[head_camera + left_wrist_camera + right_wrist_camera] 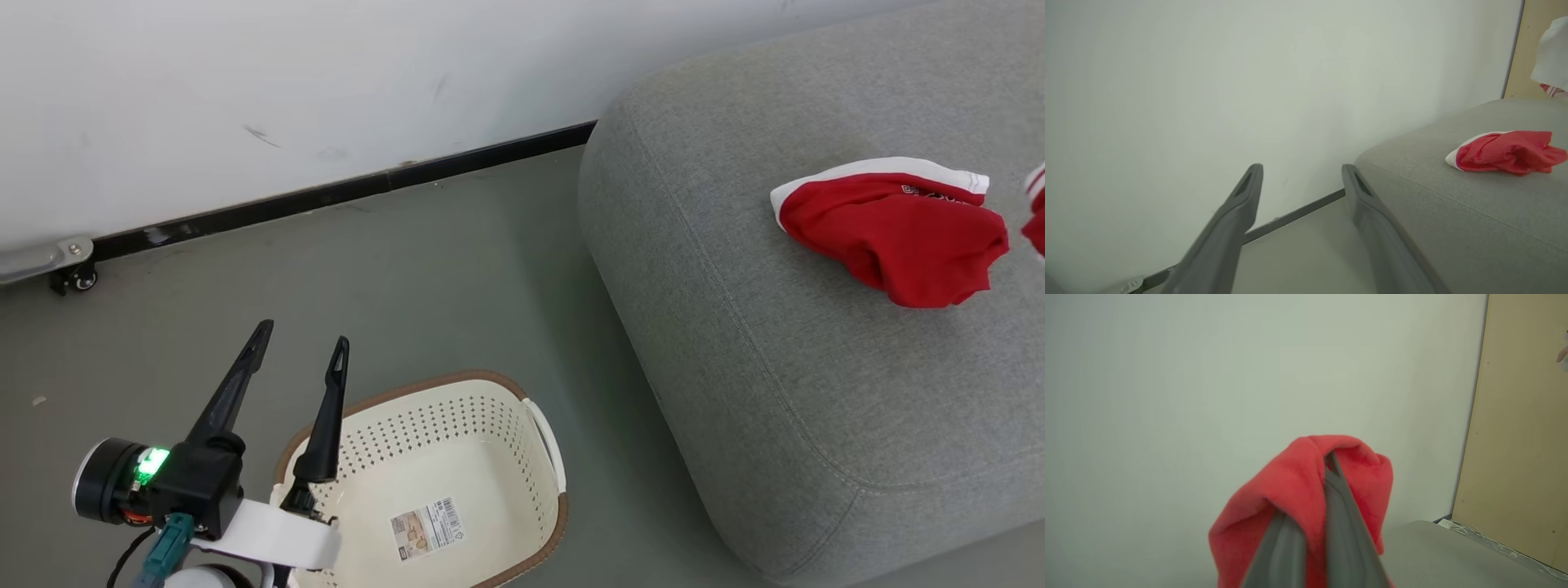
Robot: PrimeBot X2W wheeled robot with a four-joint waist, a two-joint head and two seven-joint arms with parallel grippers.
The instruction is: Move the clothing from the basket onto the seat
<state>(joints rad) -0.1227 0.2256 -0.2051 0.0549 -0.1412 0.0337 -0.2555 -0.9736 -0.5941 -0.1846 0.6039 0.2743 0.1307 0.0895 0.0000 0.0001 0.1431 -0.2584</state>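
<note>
Near half of the seat [816, 408] lies bare; red garment [890, 229] beyond; basket [457, 425] mouth seemingly unobstructed

basket [457, 425]: on the floor [408, 269], left of the seat [735, 392], apart from it
label [426, 528]: in the basket, on its bottom
garment [894, 229]: on the seat, toward the right
left pincer [302, 336]: over the basket's left rim, jaws apart
right pincer [1331, 459]: closed on a second garment [1290, 490], which drapes over its fingers
wall [326, 82]: behind floor and seat
</note>
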